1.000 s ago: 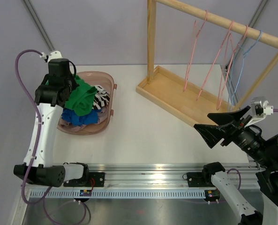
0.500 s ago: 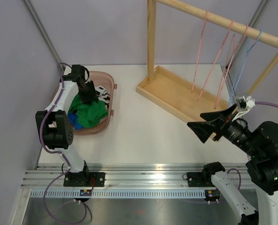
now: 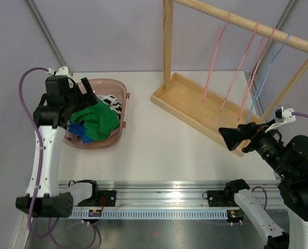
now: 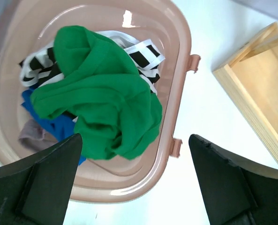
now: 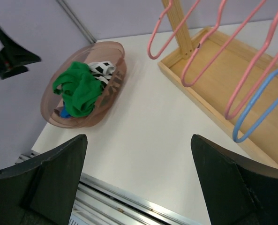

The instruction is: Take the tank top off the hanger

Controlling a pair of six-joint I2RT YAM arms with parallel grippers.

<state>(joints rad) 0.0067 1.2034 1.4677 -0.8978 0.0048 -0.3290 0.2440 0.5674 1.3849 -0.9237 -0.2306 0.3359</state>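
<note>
Here the green tank top [image 4: 101, 93] lies crumpled in the pink plastic basket [image 4: 184, 56], just below the left fingers [image 4: 40, 183], spread wide and empty; the right fingers [image 5: 40, 173] are also wide, holding nothing.

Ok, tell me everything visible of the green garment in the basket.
The green garment is plain bright green soft fabric, crumpled into a loose heap. It lies topmost in the pink plastic basket, resting on a black-and-white striped piece and a blue piece. Its shape cannot be made out.
</note>
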